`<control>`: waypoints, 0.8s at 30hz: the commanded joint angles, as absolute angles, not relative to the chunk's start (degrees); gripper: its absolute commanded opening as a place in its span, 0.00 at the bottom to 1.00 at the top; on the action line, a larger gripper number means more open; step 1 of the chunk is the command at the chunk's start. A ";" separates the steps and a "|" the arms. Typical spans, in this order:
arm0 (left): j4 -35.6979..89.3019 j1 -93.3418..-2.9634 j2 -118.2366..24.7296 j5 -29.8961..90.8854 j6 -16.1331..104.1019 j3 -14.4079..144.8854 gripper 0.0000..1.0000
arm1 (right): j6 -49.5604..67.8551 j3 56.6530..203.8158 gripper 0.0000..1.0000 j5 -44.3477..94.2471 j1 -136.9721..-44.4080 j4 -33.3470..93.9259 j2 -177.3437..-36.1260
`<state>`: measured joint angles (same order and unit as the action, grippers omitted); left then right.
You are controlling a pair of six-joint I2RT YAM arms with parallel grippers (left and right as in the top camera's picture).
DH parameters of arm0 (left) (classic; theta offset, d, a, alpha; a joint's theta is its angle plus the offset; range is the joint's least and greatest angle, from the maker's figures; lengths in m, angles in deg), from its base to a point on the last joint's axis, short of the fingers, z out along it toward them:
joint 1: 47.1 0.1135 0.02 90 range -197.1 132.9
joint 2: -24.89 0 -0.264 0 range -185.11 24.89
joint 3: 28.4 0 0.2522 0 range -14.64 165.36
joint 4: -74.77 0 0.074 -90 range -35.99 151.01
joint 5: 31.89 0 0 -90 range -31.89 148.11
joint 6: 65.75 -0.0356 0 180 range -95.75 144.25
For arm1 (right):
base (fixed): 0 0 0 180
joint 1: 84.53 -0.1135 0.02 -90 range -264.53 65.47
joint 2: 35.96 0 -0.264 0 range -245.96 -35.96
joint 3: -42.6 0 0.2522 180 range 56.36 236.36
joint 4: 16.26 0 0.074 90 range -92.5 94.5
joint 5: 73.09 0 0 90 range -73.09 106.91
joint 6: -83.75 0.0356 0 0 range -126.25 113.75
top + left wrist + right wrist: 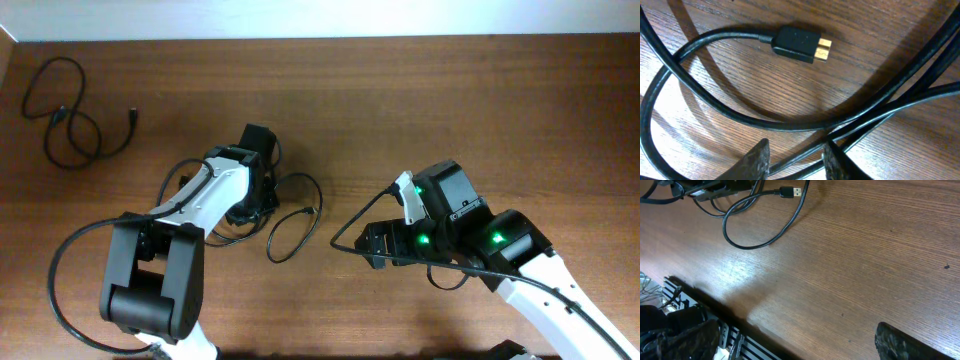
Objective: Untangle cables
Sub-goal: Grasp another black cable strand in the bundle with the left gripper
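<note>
Fingers (pixel 757 162) on your left gripper (pixel 796 161) were a bit apart, not pinched shut. Two strands of the cables (pixel 790 126) ran slantwise right through the gap, so as far as I could see the jaws were straddling the cord rather than squeezing it. Just past the tips, those strands met a bigger loop that swept round to the left, and more strands ran off toward the upper right of that wrist view. Further out, beyond the loop, a black plug (pixel 801 44) with a gold tip lay flat on the wooden table (pixel 865 60), apart from the fingers.

From overhead you had that gripper parked right on top of the tangle near the middle of the table. Loops spilled out to its right, with a USB plug (pixel 310 211) at their outer edge. One more loose cable (pixel 58 116) lay on its own in the far left corner, well apart from everything.

Your right gripper (pixel 795 330) was spread wide with only bare wood between the jaws. The tangle was well off from it, up at the top left of its wrist view.
</note>
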<state>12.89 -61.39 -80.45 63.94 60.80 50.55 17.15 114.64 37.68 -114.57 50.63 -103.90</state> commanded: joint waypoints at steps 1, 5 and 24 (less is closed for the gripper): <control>13.50 -61.37 -81.19 64.20 60.15 48.39 0.30 | 16.93 115.14 0.98 36.76 -114.50 50.63 -103.95; 17.87 -61.61 -81.19 63.43 60.15 43.40 0.35 | 16.93 115.14 0.99 36.74 -114.50 50.63 -103.95; 23.84 -61.74 -81.17 48.48 42.55 42.51 0.31 | 16.93 115.14 0.98 36.52 -114.50 50.45 -103.95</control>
<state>24.02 -61.43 -78.61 51.30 43.73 44.52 17.17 114.64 37.29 -114.57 50.61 -103.90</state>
